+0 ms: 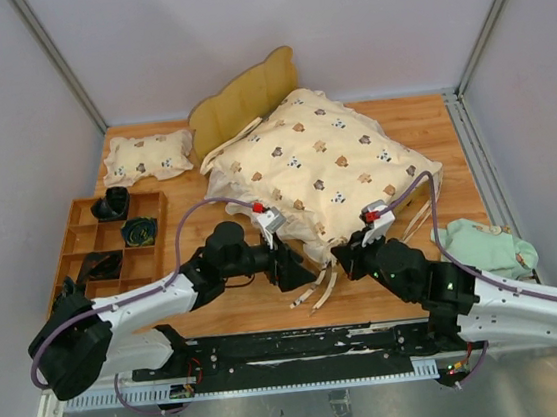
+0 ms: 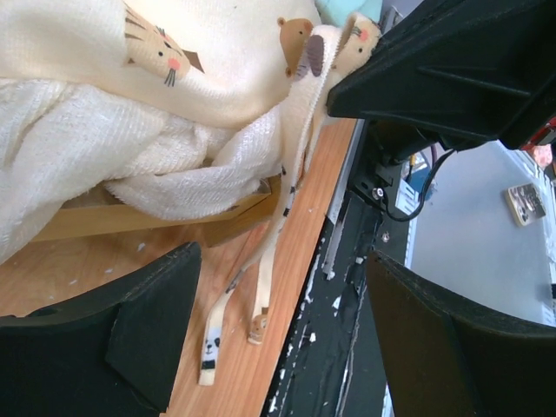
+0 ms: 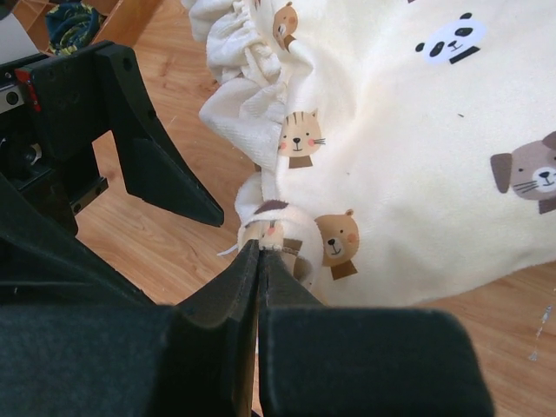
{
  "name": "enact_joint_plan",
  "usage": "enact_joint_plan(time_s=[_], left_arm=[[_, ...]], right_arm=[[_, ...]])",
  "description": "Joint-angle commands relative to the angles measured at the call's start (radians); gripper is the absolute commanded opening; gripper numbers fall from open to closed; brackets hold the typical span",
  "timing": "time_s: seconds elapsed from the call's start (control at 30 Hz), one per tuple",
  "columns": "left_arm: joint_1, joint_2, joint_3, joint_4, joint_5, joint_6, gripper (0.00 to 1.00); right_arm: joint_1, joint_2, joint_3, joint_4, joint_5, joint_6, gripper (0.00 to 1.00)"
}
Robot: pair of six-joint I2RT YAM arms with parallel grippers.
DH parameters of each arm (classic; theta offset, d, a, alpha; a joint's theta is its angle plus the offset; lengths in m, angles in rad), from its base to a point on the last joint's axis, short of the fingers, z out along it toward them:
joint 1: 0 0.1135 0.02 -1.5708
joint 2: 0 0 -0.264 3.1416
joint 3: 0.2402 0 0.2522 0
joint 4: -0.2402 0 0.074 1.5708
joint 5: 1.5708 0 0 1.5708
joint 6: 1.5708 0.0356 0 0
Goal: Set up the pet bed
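Note:
The pet bed shows only as its wavy wooden headboard (image 1: 246, 96) and a bit of side rail (image 2: 130, 219). A cream bear-print quilt (image 1: 323, 158) lies heaped over the rest of it. My right gripper (image 3: 261, 248) is shut on the quilt's ties, at the near corner (image 1: 347, 253). My left gripper (image 1: 300, 266) stands open just left of it, nothing between its fingers (image 2: 156, 321). Below it the ties' loose ends (image 2: 261, 287) trail on the wood floor. In the left wrist view the quilt (image 2: 130, 130) bunches over the rail.
A small matching pillow (image 1: 149, 156) lies at the back left. A wooden compartment tray (image 1: 67, 255) with dark items stands at the left. A pale green cloth (image 1: 484, 245) sits at the right. The black rail (image 1: 304, 346) runs along the near edge.

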Motion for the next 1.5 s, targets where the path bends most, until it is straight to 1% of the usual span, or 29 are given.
enact_joint_plan(time_s=[0.0, 0.2, 0.33, 0.43, 0.57, 0.73, 0.83, 0.93, 1.0, 1.03, 1.1, 1.13, 1.2, 1.27, 1.37, 1.47], left_arm=[[-0.030, 0.025, 0.048, 0.043, -0.024, 0.002, 0.81], [-0.086, 0.057, 0.067, 0.045, -0.150, 0.023, 0.81], [-0.131, 0.042, 0.085, 0.045, -0.272, 0.102, 0.80], [-0.141, 0.033, 0.089, 0.046, -0.335, 0.184, 0.81], [-0.143, 0.055, 0.098, 0.045, -0.388, 0.266, 0.81], [-0.149, 0.090, 0.109, 0.050, -0.401, 0.320, 0.82], [-0.171, 0.106, 0.103, 0.080, -0.412, 0.379, 0.82], [-0.193, 0.116, 0.101, 0.115, -0.456, 0.415, 0.82], [-0.194, 0.117, 0.103, 0.130, -0.491, 0.419, 0.76], [-0.194, 0.116, 0.105, 0.135, -0.510, 0.421, 0.68], [-0.194, 0.106, 0.103, 0.153, -0.550, 0.424, 0.38], [-0.194, 0.097, 0.097, 0.168, -0.561, 0.422, 0.29], [-0.194, 0.076, 0.085, 0.203, -0.545, 0.425, 0.17], [-0.194, 0.065, 0.084, 0.213, -0.536, 0.429, 0.02], [-0.194, 0.068, 0.100, 0.212, -0.572, 0.441, 0.00], [-0.194, 0.078, 0.126, 0.210, -0.663, 0.439, 0.00]], right_arm=[[0.007, 0.016, 0.032, 0.036, 0.032, -0.030, 0.00], [0.007, 0.013, 0.024, 0.042, 0.032, -0.024, 0.00], [0.006, 0.002, 0.015, 0.043, 0.036, -0.021, 0.00], [0.007, -0.002, 0.011, 0.044, 0.040, -0.019, 0.00], [0.007, 0.000, 0.014, 0.043, 0.035, -0.016, 0.00], [0.005, -0.004, 0.015, 0.043, 0.037, -0.022, 0.00], [0.006, -0.007, 0.011, 0.043, 0.040, -0.021, 0.00], [0.006, -0.007, 0.012, 0.044, 0.042, -0.020, 0.00], [0.006, -0.004, 0.013, 0.044, 0.042, -0.022, 0.00], [0.006, -0.003, 0.014, 0.044, 0.042, -0.023, 0.00], [0.006, -0.003, 0.017, 0.044, 0.045, -0.027, 0.00], [0.005, -0.004, 0.018, 0.044, 0.044, -0.031, 0.00], [0.004, -0.004, 0.029, 0.046, 0.041, -0.055, 0.00], [-0.001, -0.003, 0.046, 0.053, 0.036, -0.088, 0.00], [-0.013, 0.005, 0.085, 0.080, 0.025, -0.167, 0.00], [-0.027, 0.027, 0.108, 0.134, 0.016, -0.270, 0.00]])
